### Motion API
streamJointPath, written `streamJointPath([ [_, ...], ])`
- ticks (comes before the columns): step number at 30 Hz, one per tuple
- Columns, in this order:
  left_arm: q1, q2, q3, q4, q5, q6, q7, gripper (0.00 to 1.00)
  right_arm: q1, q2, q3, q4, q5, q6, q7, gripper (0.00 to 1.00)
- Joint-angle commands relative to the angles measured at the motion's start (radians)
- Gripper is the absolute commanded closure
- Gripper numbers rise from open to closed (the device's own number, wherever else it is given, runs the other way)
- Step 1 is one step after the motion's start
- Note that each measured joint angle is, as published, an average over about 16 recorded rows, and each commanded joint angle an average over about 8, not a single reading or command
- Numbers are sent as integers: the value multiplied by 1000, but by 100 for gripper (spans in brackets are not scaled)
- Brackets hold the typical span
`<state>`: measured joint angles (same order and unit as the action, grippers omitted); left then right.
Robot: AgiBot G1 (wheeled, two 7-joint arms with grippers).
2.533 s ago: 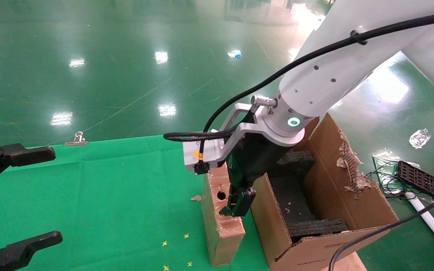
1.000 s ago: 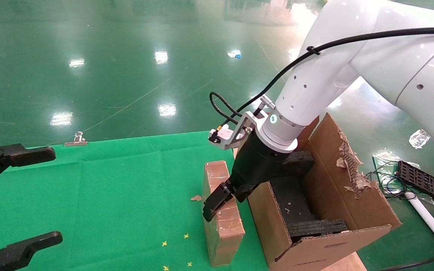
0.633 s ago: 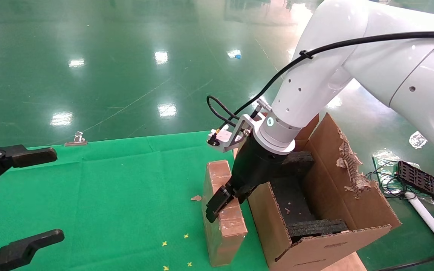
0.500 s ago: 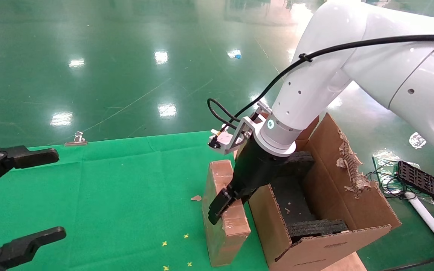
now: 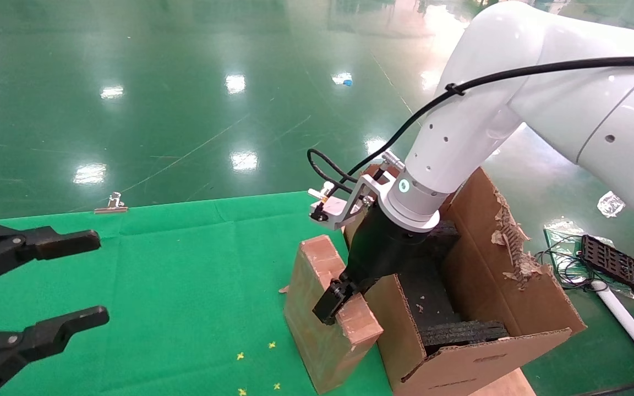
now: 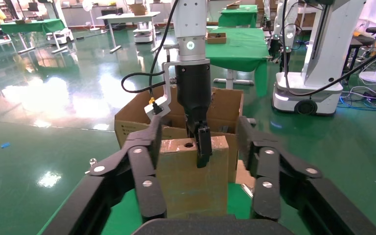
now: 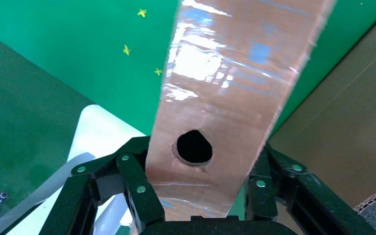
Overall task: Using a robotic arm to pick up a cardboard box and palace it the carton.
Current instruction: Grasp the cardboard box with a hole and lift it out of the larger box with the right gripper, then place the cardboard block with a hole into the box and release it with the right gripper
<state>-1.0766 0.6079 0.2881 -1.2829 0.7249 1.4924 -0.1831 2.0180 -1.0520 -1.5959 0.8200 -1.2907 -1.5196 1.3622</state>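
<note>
Left gripper (image 5: 83, 278) at lower left, black linked fingers spread apart, idle over green cloth (image 5: 185, 264). Lower centre: slab-shaped cardboard box (image 5: 317, 319), scuffed and tape-glossy, round hole in its narrow face, tilted beside the carton (image 5: 515, 308). Right gripper (image 5: 334, 300) clamps the box's top edge; white arm slants down from upper right. Carton: corrugated, ragged flap, black foam inside.

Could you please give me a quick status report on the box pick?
Right gripper shut on cardboard box, box tilted. Left gripper open, idle at table's left. Carton beside box, near wall in the path.
</note>
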Motion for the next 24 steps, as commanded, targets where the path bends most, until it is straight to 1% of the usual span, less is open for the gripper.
streamJointPath([
  [1,0,0,0,0,0,0,0,100,-2,3,-1,1,1,1,-9,100],
  [6,0,0,0,0,0,0,0,100,42,67,48,19,25,53,-90,100],
  [13,0,0,1,0,-1,0,0,100,164,233,155,13,60,164,-238,100],
  [17,0,-1,1,0,-1,-1,1,100,234,320,184,-10,33,205,-283,100],
  [21,0,-1,1,0,-1,-1,1,100,286,388,179,-36,-25,207,-287,100],
  [22,0,-1,2,0,-1,-1,1,98,296,401,173,-43,-41,202,-283,100],
  [23,0,-1,2,0,-1,-1,1,88,304,415,167,-50,-58,196,-279,100],
  [24,0,-1,2,0,-1,-1,1,75,310,428,160,-56,-74,188,-274,100],
])
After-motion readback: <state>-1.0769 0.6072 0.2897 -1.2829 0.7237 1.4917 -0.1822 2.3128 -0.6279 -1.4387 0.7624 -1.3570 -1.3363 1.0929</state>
